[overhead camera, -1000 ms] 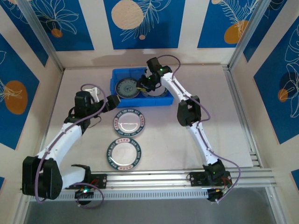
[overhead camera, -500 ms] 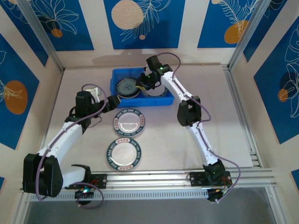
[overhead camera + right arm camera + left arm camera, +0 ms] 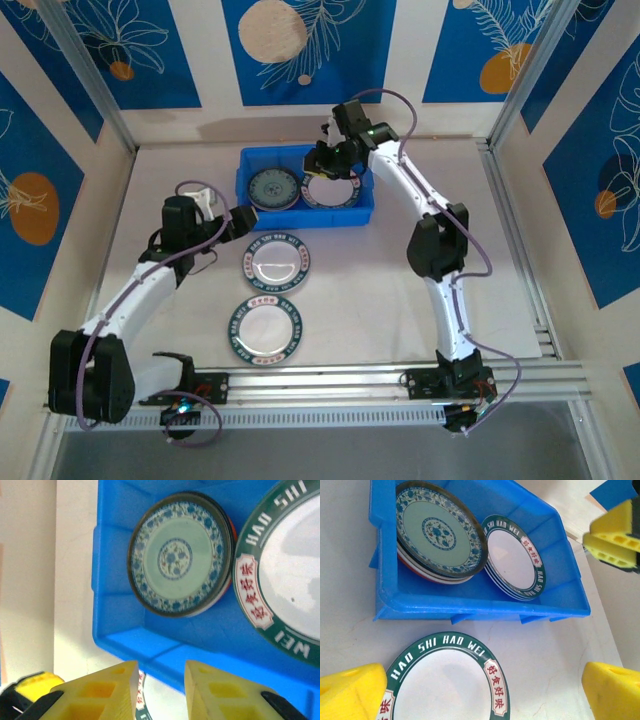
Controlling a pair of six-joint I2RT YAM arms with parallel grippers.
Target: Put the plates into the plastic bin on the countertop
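The countertop [image 3: 480, 240] bears the plastic bin [image 3: 243, 185], which holds two stacks of plates [image 3: 271, 188]. The right gripper [image 3: 161, 672] hangs above the bin, narrowly parted and gripping nothing. The left gripper [image 3: 243, 218], spread wide and empty, hovers just before the bin over a green-rimmed plate [image 3: 445, 690].

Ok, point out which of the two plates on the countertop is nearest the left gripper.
The plate next to the plastic bin, close by the left gripper; the other plate lies farther from both.
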